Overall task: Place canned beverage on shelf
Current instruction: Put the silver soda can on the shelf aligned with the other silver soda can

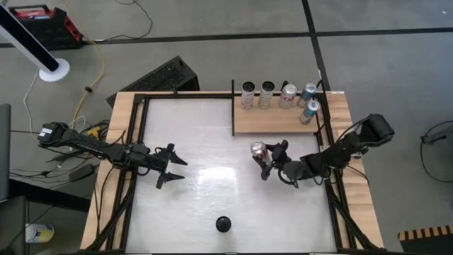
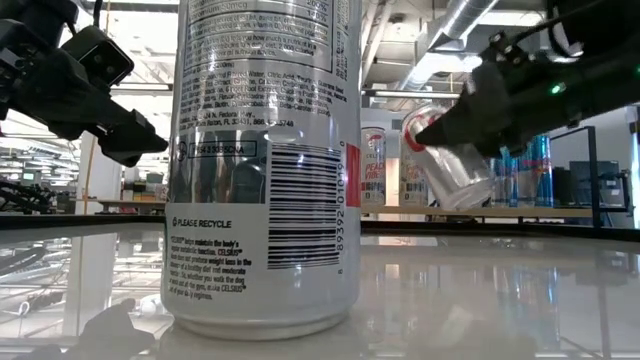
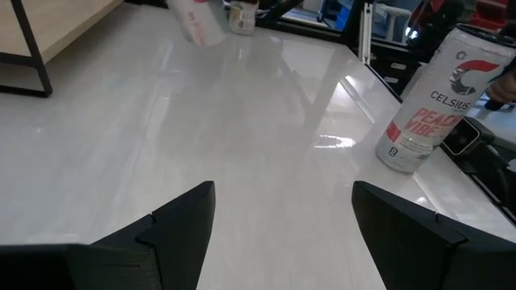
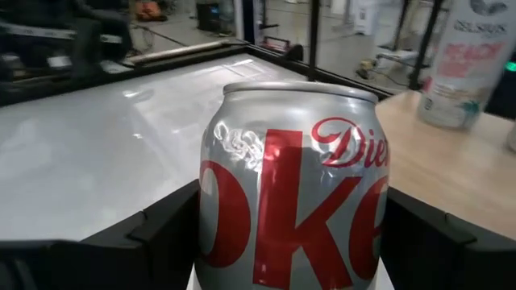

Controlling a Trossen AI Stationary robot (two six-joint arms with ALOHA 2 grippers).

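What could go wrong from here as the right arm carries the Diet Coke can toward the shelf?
1. The Diet Coke can sits between the right gripper fingers and looks tilted in the low view, so it may slip or land off upright.
2. The shelf already holds five cans in a cluster along its far edge; a careless placement could knock one over.
3. The black rod at the shelf's edge stands near the approach path and could catch the can.

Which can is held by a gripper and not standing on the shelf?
The Diet Coke can. It sits between the right gripper's fingers over the white tabletop, while five other cans stand on the shelf.
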